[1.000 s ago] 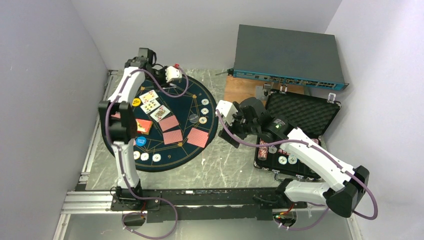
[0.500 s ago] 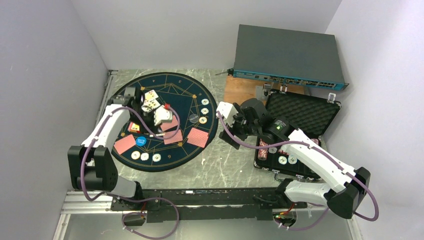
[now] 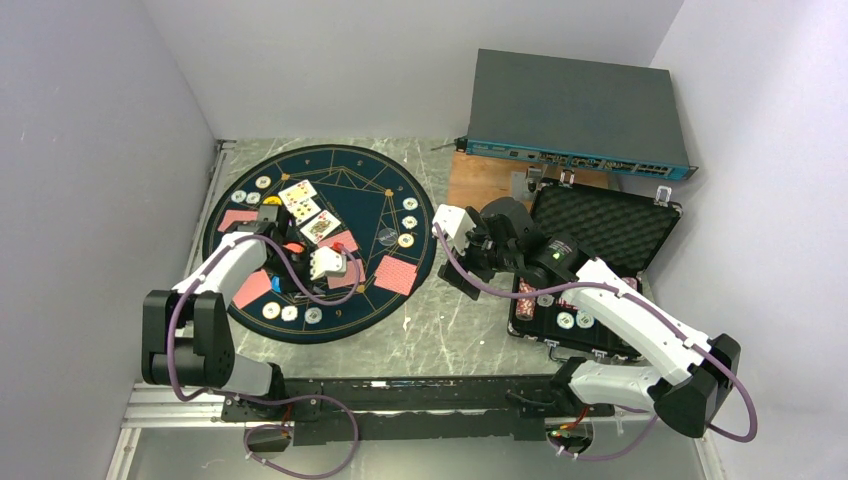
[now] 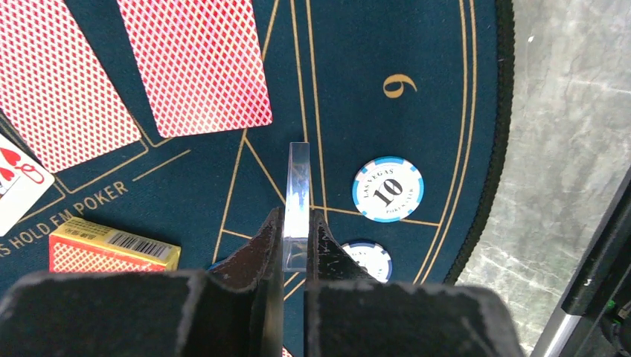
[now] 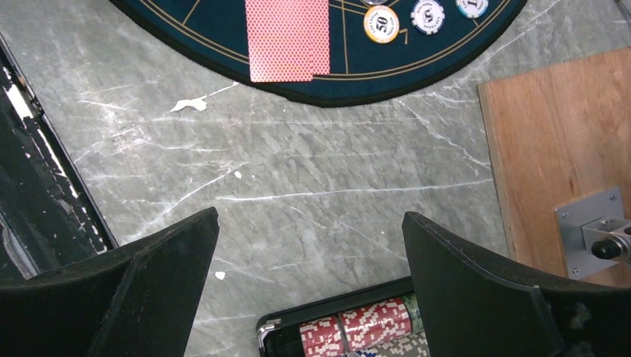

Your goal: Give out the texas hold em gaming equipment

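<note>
My left gripper (image 4: 296,216) hangs over the navy mat (image 4: 357,89) and is shut on a thin clear plastic piece (image 4: 298,175) that stands edge-on between the jaws. Just right of it lie a whitish "10" chip (image 4: 388,189) and a second chip (image 4: 368,258). Two red-backed cards (image 4: 197,63) lie ahead, and a yellow-edged card box (image 4: 111,245) sits to the left. In the top view that gripper (image 3: 322,264) is over the mat's near-left part. My right gripper (image 5: 309,216) stands wide open over bare marble, with nothing between its fingers.
The black foam-lined case (image 3: 600,230) lies open at right, with red chip stacks (image 5: 372,327) at its near-left corner under the right jaws. A wooden board (image 5: 565,149) and a grey box (image 3: 575,110) stand behind. More chips (image 5: 381,24) and a card (image 5: 287,37) lie on the mat's right edge.
The left arm has swung from the mat's far edge down to its near-left part, still shut on the clear piece. The right arm has stayed put.
</note>
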`<state>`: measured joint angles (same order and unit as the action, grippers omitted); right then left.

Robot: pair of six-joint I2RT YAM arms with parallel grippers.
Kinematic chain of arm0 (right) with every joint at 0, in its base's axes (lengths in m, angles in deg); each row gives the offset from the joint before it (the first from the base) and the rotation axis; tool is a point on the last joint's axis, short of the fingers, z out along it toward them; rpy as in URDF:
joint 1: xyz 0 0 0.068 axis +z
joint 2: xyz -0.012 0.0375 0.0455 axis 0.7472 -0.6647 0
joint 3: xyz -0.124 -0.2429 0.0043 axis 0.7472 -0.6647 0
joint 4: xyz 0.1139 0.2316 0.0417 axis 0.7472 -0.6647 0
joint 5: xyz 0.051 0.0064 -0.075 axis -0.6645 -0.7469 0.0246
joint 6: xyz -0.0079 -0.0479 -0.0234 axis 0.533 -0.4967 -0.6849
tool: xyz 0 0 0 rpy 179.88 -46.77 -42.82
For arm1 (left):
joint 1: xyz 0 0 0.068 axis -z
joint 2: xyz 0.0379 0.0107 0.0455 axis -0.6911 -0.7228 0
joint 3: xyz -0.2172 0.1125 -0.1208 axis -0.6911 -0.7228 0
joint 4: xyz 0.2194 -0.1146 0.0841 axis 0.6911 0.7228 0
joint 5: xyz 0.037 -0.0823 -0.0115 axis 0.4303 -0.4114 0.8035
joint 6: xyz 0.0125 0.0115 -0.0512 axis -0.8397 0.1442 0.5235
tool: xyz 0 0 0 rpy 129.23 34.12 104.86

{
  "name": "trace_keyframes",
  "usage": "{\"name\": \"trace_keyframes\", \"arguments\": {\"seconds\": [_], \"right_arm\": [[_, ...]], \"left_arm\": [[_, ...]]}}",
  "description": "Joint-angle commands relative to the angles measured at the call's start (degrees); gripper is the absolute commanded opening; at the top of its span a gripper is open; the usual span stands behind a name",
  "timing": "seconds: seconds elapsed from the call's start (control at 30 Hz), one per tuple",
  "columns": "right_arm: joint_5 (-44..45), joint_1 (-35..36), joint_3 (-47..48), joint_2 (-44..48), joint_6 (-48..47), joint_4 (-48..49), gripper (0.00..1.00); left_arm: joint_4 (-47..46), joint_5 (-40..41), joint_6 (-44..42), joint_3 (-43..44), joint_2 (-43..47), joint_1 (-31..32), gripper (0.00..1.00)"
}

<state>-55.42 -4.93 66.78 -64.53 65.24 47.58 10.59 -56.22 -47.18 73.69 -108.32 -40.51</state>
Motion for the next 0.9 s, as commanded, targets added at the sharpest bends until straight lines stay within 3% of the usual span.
{"name": "trace_keyframes", "arguments": {"seconds": [0.0,0.1,0.17,0.37,0.57,0.7,0.87], "right_arm": [[-0.7,-0.2,1.2,1.0,-0.2,0.6,0.97],[-0.6,-0.2,1.1,1.1,0.1,0.5,0.97],[-0.6,-0.2,1.2,1.1,0.1,0.4,0.98],[-0.1,-0.2,1.1,1.3,0.1,0.2,1.00],[-0.3,-0.2,1.2,1.6,1.1,0.8,1.00],[-0.5,-0.2,1.8,1.9,2.2,2.0,1.00],[0.6,-0.7,2.3,3.1,5.1,4.1,1.00]], "left_arm": [[-3.6,1.5,-2.9,-2.2,1.0,0.0,0.00],[-5.2,2.2,-2.6,-2.9,0.1,0.0,0.01],[-5.5,2.4,-2.5,-3.0,-0.6,-0.1,0.10],[-3.8,1.8,-4.2,-2.7,0.9,-0.1,0.48],[2.7,-0.9,-4.5,0.6,4.9,-0.2,0.99],[8.3,-3.2,-2.1,5.1,9.2,-0.4,1.00],[13.4,-4.2,10.6,16.5,11.6,-1.0,1.00]]}}
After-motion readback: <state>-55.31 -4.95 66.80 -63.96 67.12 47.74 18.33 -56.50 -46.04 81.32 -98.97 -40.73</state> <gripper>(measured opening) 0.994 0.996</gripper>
